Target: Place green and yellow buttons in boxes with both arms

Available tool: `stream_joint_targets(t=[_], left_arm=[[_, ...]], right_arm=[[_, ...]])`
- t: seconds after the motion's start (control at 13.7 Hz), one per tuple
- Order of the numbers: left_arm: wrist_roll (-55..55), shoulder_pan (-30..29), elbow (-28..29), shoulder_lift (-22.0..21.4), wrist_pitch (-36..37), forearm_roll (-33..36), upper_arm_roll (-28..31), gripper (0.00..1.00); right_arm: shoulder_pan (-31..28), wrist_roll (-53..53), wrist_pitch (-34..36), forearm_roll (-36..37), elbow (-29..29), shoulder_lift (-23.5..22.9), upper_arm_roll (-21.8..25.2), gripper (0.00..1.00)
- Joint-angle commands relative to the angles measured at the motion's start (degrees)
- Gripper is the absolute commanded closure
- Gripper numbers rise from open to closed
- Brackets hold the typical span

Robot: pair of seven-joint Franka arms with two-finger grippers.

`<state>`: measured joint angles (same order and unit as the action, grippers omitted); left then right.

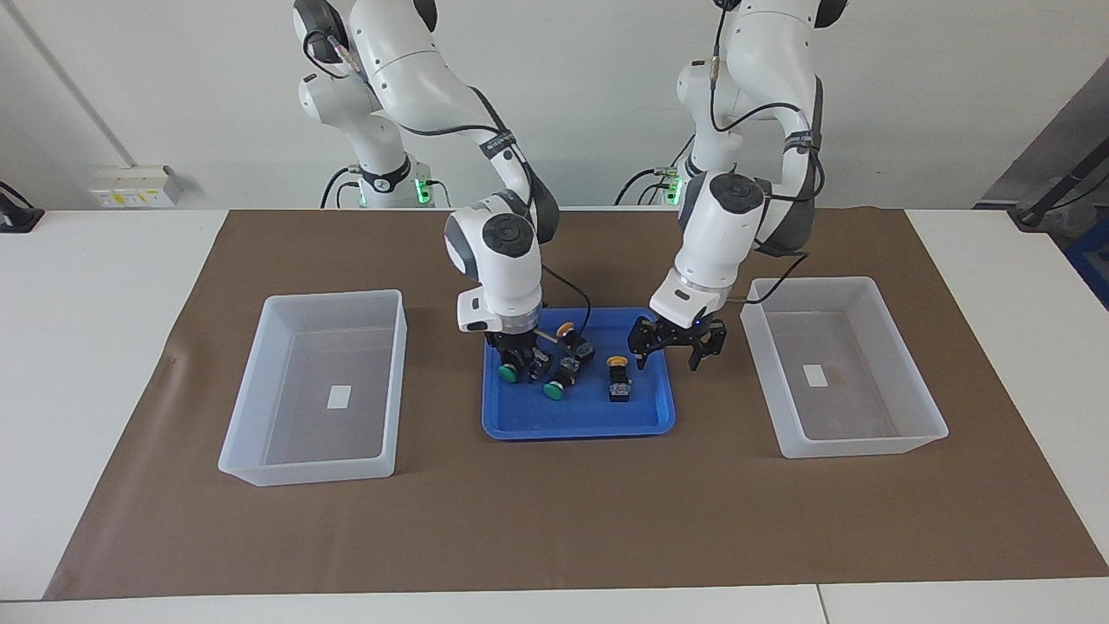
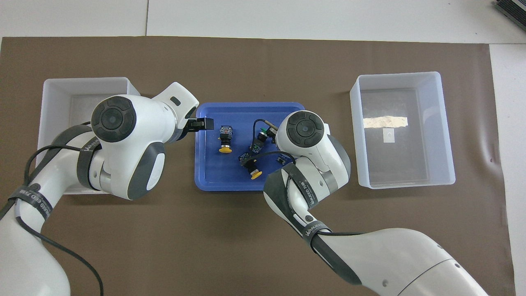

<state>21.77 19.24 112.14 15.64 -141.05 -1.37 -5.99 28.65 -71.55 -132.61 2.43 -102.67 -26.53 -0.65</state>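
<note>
A shallow blue tray [image 1: 520, 425] sits at the centre of the frame on a large brown paper mat [image 1: 554, 520]. The mat covers most of the white table [image 1: 87, 347]. At the upper left, a wall-mounted socket strip [image 1: 134, 186] shows against the white wall.
</note>
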Motion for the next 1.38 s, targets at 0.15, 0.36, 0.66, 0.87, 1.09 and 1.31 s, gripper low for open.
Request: stream_joint_targets(t=[0.15, 0.36, 0.66, 0.87, 1.09, 1.31], left_arm=[[5.65, 3.70, -1.49, 6.51, -8.53, 2.68, 0.90, 0.00], [6.26, 4.66, -1.04, 7.73, -9.50, 2.68, 0.90, 0.19], [7.85, 4.93, -1.13, 7.65, -8.99, 2.68, 0.98, 1.00], [7.76, 4.50, -1.39, 6.25, -5.84, 2.68, 0.98, 1.00], [7.06, 1.52, -1.39, 0.11, 0.31, 2.68, 1.07, 1.00], [6.88, -3.31, -1.66, -4.38, 4.55, 2.68, 1.07, 1.00]], right_arm=[[-3.06, 5.60, 4.35, 0.12, -1.31, 6.74, -0.49, 1.00], [-8.24, 17.36, 12.44, 0.12, -0.34, 13.77, -0.49, 1.00], [-19.13, 40.81, 16.42, 0.12, 1.07, 16.60, -0.23, 1.00], [-27.83, 56.91, 11.61, 0.12, -1.03, 15.21, -0.23, 1.00], [-30.93, 61.70, 3.00, -0.06, -6.38, 13.70, -0.31, 1.00], [-30.40, 61.44, -5.36, -1.73, -11.49, 12.04, -0.31, 1.00]])
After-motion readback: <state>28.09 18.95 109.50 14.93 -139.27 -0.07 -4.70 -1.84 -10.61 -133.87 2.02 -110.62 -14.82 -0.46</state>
